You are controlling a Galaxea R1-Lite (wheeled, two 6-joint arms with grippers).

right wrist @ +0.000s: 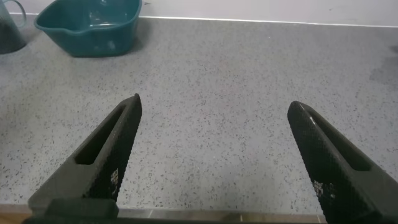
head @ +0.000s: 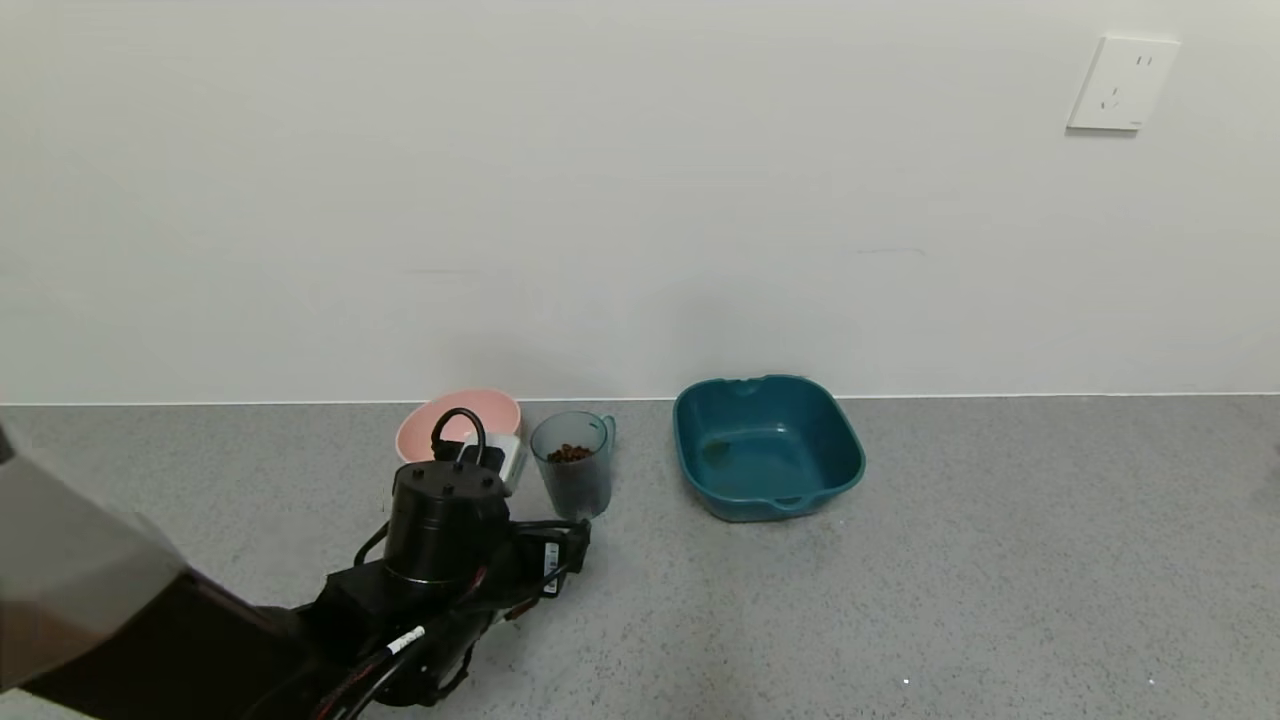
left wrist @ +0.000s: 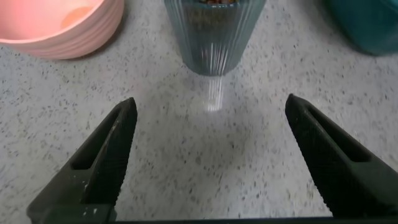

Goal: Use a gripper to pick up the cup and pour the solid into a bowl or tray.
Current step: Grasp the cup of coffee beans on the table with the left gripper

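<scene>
The cup (head: 572, 470), translucent grey-teal with a ribbed body, stands upright on the grey table top with the brown solid (head: 570, 453) inside. The pink bowl (head: 440, 420) sits just left of it, partly hidden by my left arm's black wrist (head: 445, 520). In the left wrist view my left gripper (left wrist: 211, 109) is open and empty, low over the table top, with the cup (left wrist: 214, 37) straight ahead and a short gap away, and the bowl (left wrist: 56, 28) off to one side. My right gripper (right wrist: 214, 106) is open and empty over bare table top, out of the head view.
A dark teal squarish tray (head: 765, 445) with handles sits right of the cup near the wall; it also shows in the right wrist view (right wrist: 90, 25). The white wall runs close behind all three. Open grey table top lies to the front and right.
</scene>
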